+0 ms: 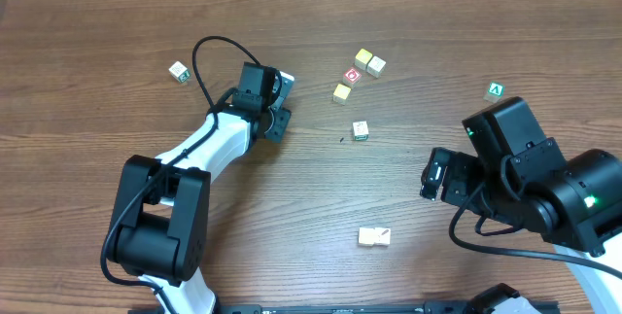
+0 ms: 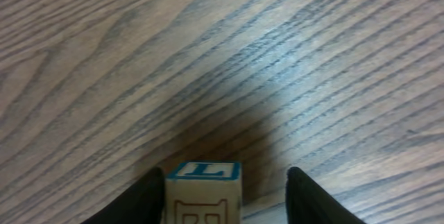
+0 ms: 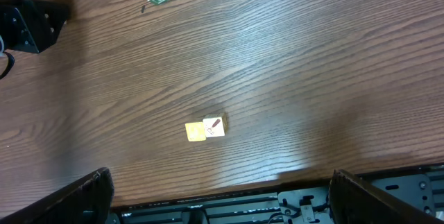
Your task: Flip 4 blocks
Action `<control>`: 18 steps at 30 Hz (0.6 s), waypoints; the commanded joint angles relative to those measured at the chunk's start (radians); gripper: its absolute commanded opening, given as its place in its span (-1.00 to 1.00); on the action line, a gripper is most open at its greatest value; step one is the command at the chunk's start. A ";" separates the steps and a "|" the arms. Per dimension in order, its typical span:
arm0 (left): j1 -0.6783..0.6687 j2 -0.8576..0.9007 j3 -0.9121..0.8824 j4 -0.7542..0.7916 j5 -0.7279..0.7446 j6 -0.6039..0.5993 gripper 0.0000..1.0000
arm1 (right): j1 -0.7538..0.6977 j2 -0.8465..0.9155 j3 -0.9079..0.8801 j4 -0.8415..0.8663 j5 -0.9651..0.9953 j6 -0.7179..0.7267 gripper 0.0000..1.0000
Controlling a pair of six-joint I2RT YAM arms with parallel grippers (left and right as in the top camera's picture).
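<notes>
Okay, left gripper (image 2: 223,177) is low over the wood table (image 2: 208,57), fingers apart with a cube standing between them. This L block (image 2: 203,191) has a white "L" on its blue top face. Its near face carries a brown outline drawing, cut off at the frame edge and unreadable. The block sits tight against one finger (image 2: 142,203), with a clear gap to the other, so it is not clamped. From overhead, this spot is mid-table, left of centre.

Right gripper (image 3: 222,179) hangs over the right side with fingers wide apart and nothing between them.

Other blocks:
- **Left block** (image 1: 178,71): white with a green mark, alone at far left.
- **Centre block** (image 1: 361,130): white with a green side, print too small to read.
- **Pair** (image 1: 374,237): two blocks touching, close to the front edge. One is pale yellow, the other white with a reddish mark.

Back group (image 1: 369,61) is a few pale cubes close together, with the ring cube (image 1: 352,76), white ring on a red top, among them. A cube (image 1: 497,89) is green with a white "A" and sits apart at the right, just behind the right arm.
</notes>
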 commanded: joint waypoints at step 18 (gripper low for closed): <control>0.009 0.010 0.027 -0.048 -0.084 -0.074 -0.89 | -0.002 0.001 0.025 -0.005 0.013 -0.008 0.99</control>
